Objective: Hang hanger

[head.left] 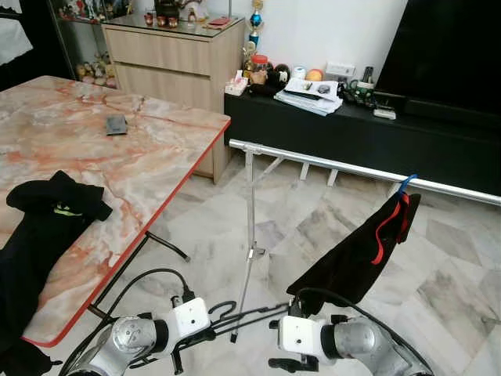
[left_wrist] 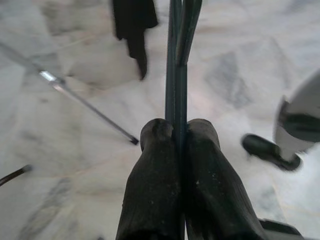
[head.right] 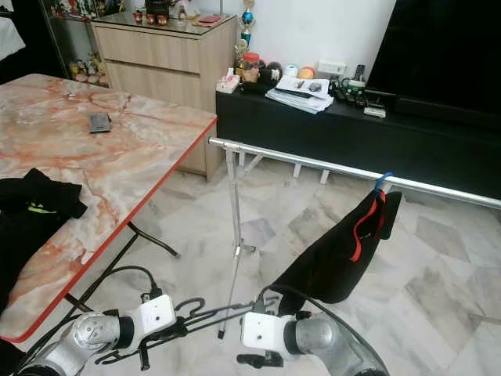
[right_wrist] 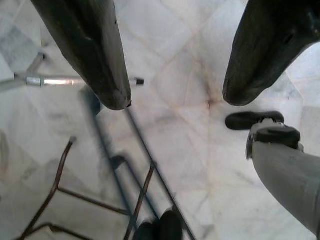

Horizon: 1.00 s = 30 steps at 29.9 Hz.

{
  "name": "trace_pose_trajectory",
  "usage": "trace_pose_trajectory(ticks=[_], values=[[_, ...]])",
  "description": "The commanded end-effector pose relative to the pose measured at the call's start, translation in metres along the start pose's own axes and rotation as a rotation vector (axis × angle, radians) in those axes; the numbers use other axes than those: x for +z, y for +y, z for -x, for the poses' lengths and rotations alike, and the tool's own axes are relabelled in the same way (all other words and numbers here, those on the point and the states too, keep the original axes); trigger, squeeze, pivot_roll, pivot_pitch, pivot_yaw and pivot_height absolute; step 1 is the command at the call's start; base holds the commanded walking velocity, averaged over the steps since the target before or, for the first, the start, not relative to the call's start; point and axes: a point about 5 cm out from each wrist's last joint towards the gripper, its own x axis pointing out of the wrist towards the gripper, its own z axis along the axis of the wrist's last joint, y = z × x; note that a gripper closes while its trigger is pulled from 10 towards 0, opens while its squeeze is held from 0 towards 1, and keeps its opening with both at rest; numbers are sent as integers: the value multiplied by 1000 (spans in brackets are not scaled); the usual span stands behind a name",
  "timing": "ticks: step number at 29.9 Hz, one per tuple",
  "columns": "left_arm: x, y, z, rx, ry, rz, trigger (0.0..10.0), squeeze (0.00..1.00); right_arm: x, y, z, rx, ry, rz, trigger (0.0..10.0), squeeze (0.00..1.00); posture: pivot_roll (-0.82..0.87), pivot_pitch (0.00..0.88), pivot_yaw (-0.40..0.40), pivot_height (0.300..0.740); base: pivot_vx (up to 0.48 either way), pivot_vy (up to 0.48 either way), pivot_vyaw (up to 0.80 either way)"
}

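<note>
Hanger (head.left: pixel 235 313), a thin dark wire one, is held low over the marble floor (head.left: pixel 313 227) between the two arms, its hook curling up near the foot of the rack's upright pole. The left tool (left_wrist: pixel 179 131) is clamped on it: in the left wrist view the two black fingers (left_wrist: pixel 155 175) press together on the wire, which runs straight out from between their tips. The right tool (right_wrist: pixel 175 100) hangs just beside the hanger's far end with its fingers spread wide apart and nothing between them; in its wrist view the wire frame lies below them against the pale tiles, and the left tool's closed fingertips show at the lower edge. Ahead stands a silver clothes rail (head.left: pixel 344 168) on a thin stand (head.left: pixel 249 227), running across the room in front of a long black cabinet (head.left: pixel 313 129). One black garment with red trim (head.left: pixel 360 254) already hangs from the rail on a blue hook (head.left: pixel 408 182), well to the right of the stand. On the robot's left is a marble-patterned bench with a red edge (head.left: pixel 141 149); a black garment (head.left: pixel 47 219) is draped over its near corner, and a small dark object (head.left: pixel 116 124) lies towards its far edge. A wooden sideboard (head.left: pixel 176 55) stands behind the bench, and papers (head.left: pixel 309 94) and small ornaments lie on top of the black cabinet.
</note>
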Motion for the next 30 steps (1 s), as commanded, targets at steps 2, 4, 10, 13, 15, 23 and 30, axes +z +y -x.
trace_pose_trajectory(ticks=[2,4,10,13,15,23,30], values=[[4,3,0,-42,18,-42,10000,0,5,-6,0,10,-15,64,10000,0,115,25,-52,740,0,0,0],[3,3,0,-57,31,-53,10000,0,8,-9,-1,-7,-25,79,10000,0,115,25,-52,740,0,0,0],[9,1,-1,-117,44,-114,10000,0,9,-13,-6,12,-25,102,10000,0,123,28,-59,740,0,0,0],[14,5,-3,-120,34,-131,10000,0,8,-8,-9,43,-18,116,10000,0,132,31,-63,740,0,0,0],[17,7,-4,-130,38,-155,10000,0,8,-5,-12,64,-23,108,10000,0,135,31,-65,740,0,0,0],[25,10,-7,-135,30,-183,10000,0,2,-5,-14,44,22,114,10000,0,143,31,-74,740,0,0,0],[26,14,-6,-125,29,-190,10000,0,-3,-5,-15,15,57,87,10000,0,153,33,-77,740,0,0,0]])
